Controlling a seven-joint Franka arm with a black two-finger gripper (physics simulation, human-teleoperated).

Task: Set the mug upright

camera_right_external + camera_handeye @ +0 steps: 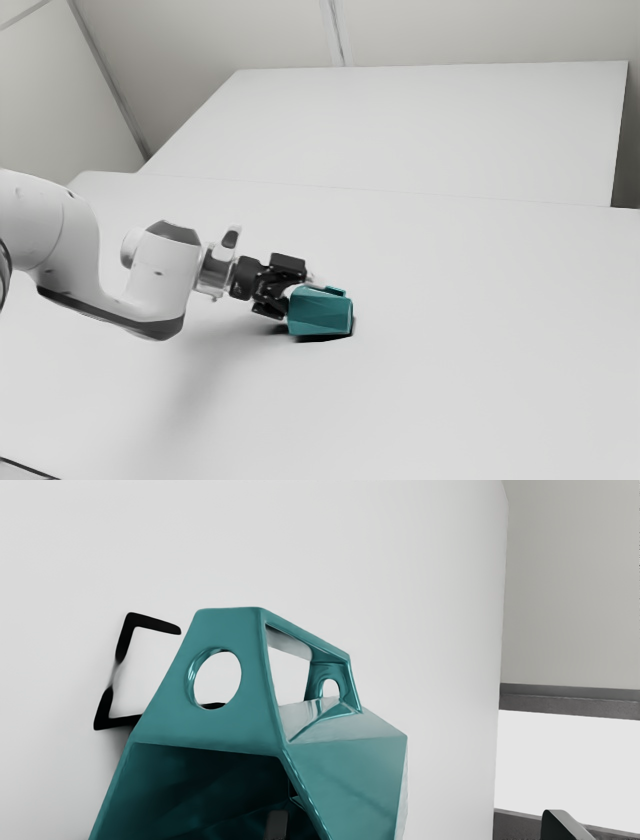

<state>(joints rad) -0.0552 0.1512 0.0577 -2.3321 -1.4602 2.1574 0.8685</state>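
The teal faceted mug (pixel 320 312) lies on its side on the white table (pixel 450 350), its mouth facing the black gripper (pixel 297 294) at its left in the exterior view. In the wrist view, the mug (pixel 345 775) shows its dark hollow and, above that, its angular handle with round holes. The gripper (pixel 419 824) stands open across one side wall: one finger (pixel 277 826) is at the mouth, overlapping the hollow, and the other finger (pixel 560 825) is outside, apart from the wall. The mug's lower part is cut off there.
A black angular shadow (pixel 123 642) lies on the table beside the handle. In the exterior view, a raised white panel (pixel 400 130) stands beyond the table's far edge, and the arm reaches in low from the left over the surface.
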